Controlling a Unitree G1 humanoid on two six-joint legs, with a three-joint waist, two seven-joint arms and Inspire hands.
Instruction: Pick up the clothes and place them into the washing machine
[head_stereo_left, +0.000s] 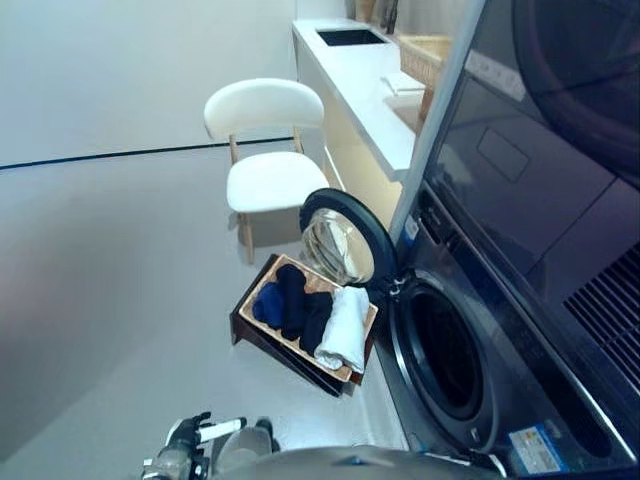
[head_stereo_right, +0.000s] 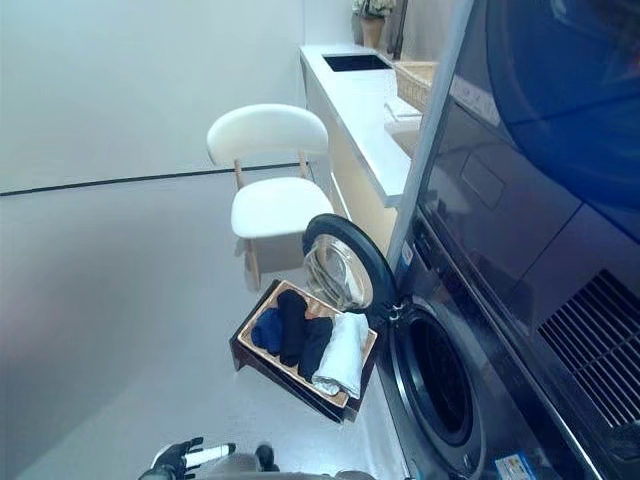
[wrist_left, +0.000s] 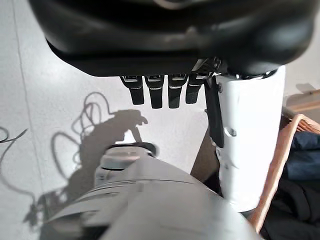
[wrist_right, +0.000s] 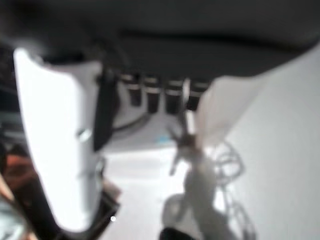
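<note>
The pale floor (head_stereo_left: 120, 300) carries a dark wooden basket (head_stereo_left: 262, 338) just beside the washing machine (head_stereo_left: 470, 370), below its open round door (head_stereo_left: 345, 240). A white chair (head_stereo_left: 265, 165) stands on the floor behind the basket, next to the long white counter (head_stereo_left: 355, 80).

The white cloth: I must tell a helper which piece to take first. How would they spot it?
Find the washing machine with its round door open. On the floor beside it is a wooden basket; the white cloth lies at the end nearest the machine, the only pale piece beside dark ones.
</note>
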